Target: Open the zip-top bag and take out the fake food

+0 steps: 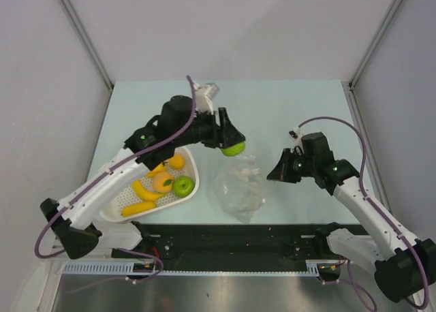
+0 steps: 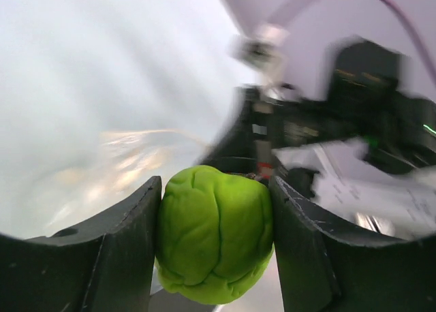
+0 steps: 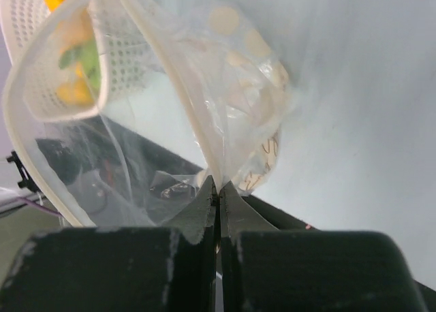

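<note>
One zip-top bag (image 1: 240, 193) at desk (image 1: 300, 107) centre, right edge pinched in right hand (image 3: 218, 186), left hand (image 1: 231, 144) clamped on one green fruit (image 2: 214, 244) near it, one green apple (image 1: 182, 185), two orange pieces (image 1: 163, 182) in white basket (image 1: 195, 172), left

Left of the clear crinkly plastic zip-top bag (image 1: 240, 186) sits a white perforated plastic basket (image 1: 193, 167) holding small plastic fruits (image 1: 163, 182). Just behind the bag, 1 round green plastic fruit (image 1: 234, 148) hangs in the left gripper (image 1: 233, 146).

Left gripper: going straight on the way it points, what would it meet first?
Probably the right gripper, shut on the zip-top bag, which sits straight beyond the held green fruit. Relative height is unclear.
</note>
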You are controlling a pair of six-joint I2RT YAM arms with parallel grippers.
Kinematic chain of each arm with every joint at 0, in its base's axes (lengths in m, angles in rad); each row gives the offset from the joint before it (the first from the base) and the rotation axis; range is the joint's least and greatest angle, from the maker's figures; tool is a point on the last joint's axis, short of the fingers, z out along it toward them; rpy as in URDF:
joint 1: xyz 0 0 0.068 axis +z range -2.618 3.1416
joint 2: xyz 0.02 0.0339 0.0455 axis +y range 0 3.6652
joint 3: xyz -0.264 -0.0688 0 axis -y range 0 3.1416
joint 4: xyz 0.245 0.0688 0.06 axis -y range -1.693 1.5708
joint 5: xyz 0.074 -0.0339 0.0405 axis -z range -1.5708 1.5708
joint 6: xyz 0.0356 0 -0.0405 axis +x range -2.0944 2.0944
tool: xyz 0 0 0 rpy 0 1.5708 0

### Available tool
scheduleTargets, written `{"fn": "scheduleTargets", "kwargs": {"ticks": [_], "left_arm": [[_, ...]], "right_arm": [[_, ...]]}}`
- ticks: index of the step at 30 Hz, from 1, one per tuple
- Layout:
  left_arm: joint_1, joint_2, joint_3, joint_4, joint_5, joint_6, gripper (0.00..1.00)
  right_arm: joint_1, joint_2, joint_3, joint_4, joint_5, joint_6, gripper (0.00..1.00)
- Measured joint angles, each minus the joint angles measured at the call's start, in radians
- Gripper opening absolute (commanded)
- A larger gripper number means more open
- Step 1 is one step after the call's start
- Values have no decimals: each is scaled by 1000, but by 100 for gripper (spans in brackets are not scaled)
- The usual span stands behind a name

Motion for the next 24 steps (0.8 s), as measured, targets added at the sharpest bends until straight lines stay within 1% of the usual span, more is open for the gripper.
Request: {"fn": "scheduleTargets", "kwargs": {"ticks": [1, 4, 7, 10, 14, 18, 22, 24], "left_arm": [[29, -19, -2, -34, -47, -6, 0], [163, -61, -51, -140, -187, -34, 0], [301, -61, -164, -227, -299, -53, 0], [399, -27, -273, -311, -393, -64, 0], [480, -14, -328, -426, -531, -119, 0], [534, -39, -354, -487, -644, -199, 1], [584, -57, -415, -508, -682, -246, 2], [612, -53, -459, -499, -678, -245, 5]], "right_arm": [[-9, 7, 24, -5, 7, -6, 0], [-43, 32, 99, -24, 24, -32, 0], [-88, 64, 178, -52, 45, -71, 0], [-130, 92, 245, -87, 67, -117, 0], [-163, 154, 336, -132, 107, -177, 0], [-166, 222, 409, -163, 176, -220, 0], [-167, 290, 451, -183, 252, -245, 0], [-167, 322, 461, -183, 270, -253, 0]]}}
